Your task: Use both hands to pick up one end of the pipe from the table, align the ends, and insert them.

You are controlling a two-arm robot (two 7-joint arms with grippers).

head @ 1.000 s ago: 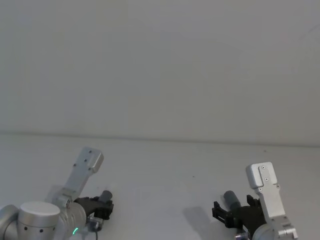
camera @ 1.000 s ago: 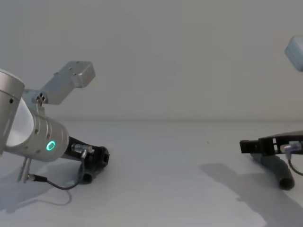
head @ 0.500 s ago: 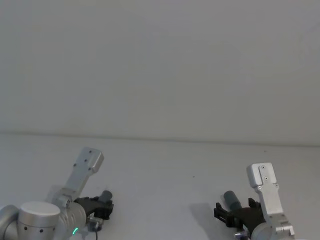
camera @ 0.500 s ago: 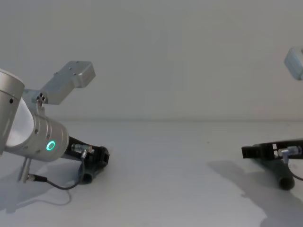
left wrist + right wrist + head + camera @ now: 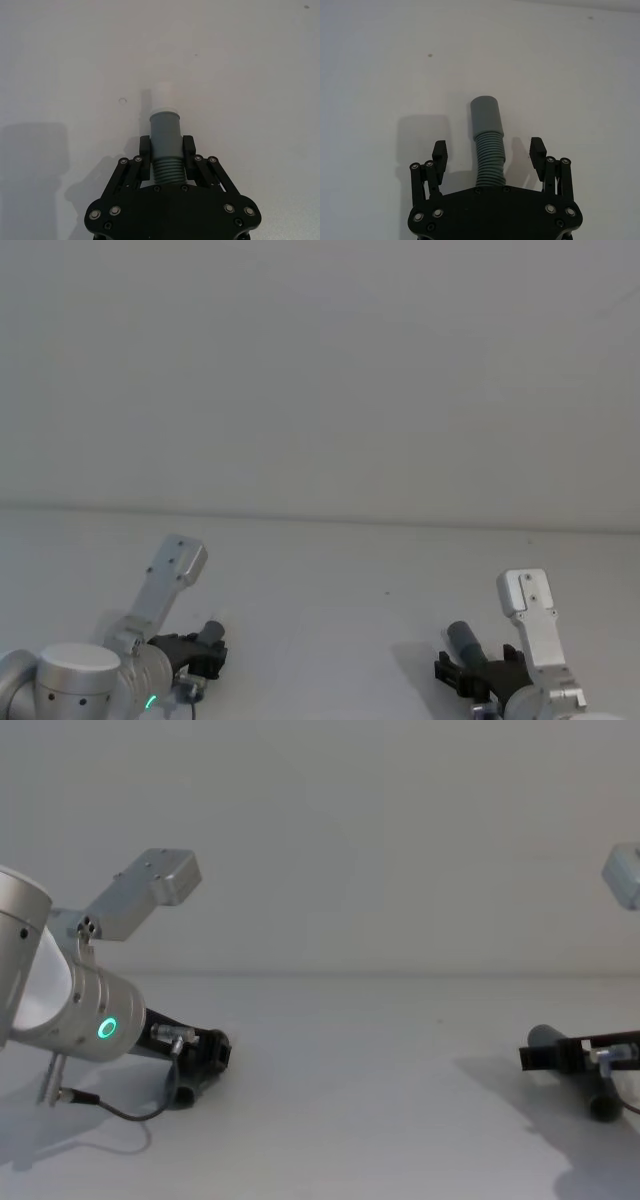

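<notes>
My left gripper [image 5: 166, 147] is shut on the ribbed part of the short grey pipe piece [image 5: 165, 131]. Its white tip [image 5: 162, 96] sticks out ahead of the fingers, low over the table [image 5: 330, 580]. The head view shows this gripper [image 5: 205, 655] at the near left. My right gripper [image 5: 488, 148] is open and straddles the longer pipe piece [image 5: 490, 160], its fingers [image 5: 439, 150] apart from the ribs. That piece's smooth grey mouth [image 5: 486, 115] points away from the palm. In the chest view this gripper [image 5: 555, 1058] sits low at the right edge with the pipe [image 5: 603, 1102] by it.
A black cable [image 5: 110, 1110] loops from the left wrist to the gripper. A pale wall [image 5: 320, 370] stands behind the table's far edge. The white surface stretches between the two arms.
My right gripper has come down and drawn slightly to the right, so its open fingers are now level with the longer piece. The left arm and its piece have not moved.
</notes>
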